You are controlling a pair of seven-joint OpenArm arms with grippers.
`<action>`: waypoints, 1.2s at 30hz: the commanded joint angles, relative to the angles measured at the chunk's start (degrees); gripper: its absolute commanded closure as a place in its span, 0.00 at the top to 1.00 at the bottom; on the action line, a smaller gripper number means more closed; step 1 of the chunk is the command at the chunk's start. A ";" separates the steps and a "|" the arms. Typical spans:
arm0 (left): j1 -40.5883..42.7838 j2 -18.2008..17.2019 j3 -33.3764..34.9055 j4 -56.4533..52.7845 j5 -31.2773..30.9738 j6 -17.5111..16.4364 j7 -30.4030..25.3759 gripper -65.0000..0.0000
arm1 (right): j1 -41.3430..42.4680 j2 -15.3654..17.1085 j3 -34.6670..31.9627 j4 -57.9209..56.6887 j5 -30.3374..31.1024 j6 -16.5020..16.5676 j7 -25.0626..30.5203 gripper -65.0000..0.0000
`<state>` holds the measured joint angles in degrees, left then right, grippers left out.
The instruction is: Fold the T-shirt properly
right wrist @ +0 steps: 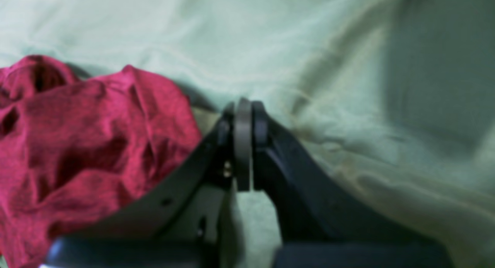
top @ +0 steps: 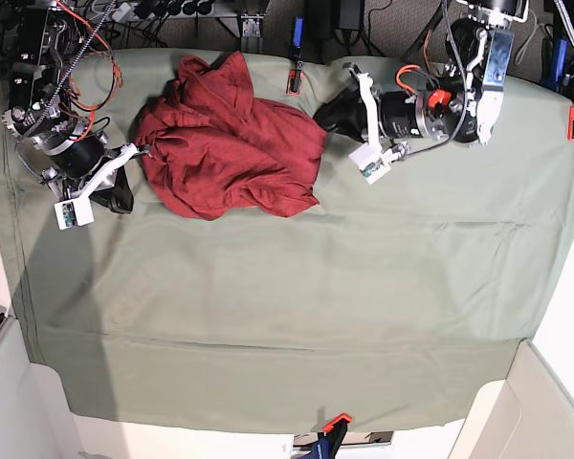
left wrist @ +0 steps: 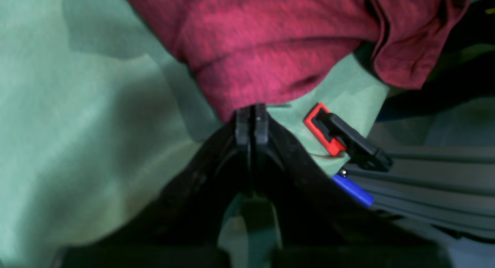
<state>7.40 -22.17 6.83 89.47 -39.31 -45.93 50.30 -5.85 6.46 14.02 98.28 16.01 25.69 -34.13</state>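
I am seeing both grippers, left (left wrist: 251,123) and right (right wrist: 243,123), sitting closed at the shirt's (top: 230,148) edges, the left pinching the cloth, the right seemingly nothing; bare cloth (top: 297,316) is lying in front.

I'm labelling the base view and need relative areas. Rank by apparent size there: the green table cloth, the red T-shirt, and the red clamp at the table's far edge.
Largest to smallest in the base view:
1. green table cloth
2. T-shirt, bunched in a heap
3. red clamp, tiny by comparison

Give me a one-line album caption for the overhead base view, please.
Two robot arms flank a crumpled dark red T-shirt on a sage-green table cloth.
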 commanded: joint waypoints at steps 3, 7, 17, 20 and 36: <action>-6.54 0.81 -0.83 -3.93 4.37 5.93 -2.93 0.00 | 0.74 0.17 0.22 0.92 0.94 0.20 1.09 0.00; -11.85 1.55 -0.85 -9.73 3.61 5.93 -2.93 0.00 | 0.74 0.17 0.22 0.92 0.96 0.22 1.09 0.00; -22.86 4.96 -0.83 -19.91 0.76 5.93 -2.93 0.00 | 0.74 0.17 0.22 0.94 1.16 0.22 1.09 0.00; -24.63 6.12 -0.83 -22.38 0.79 5.93 -2.56 0.00 | 0.59 0.17 0.22 0.94 1.14 0.22 0.92 0.00; -4.39 -6.21 -1.01 4.44 -14.71 5.93 10.99 0.00 | 1.57 0.17 0.22 0.92 1.20 0.24 0.92 0.00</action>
<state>4.14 -27.70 6.20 93.01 -53.08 -39.53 62.15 -5.08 6.20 14.09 98.26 16.27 25.69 -34.54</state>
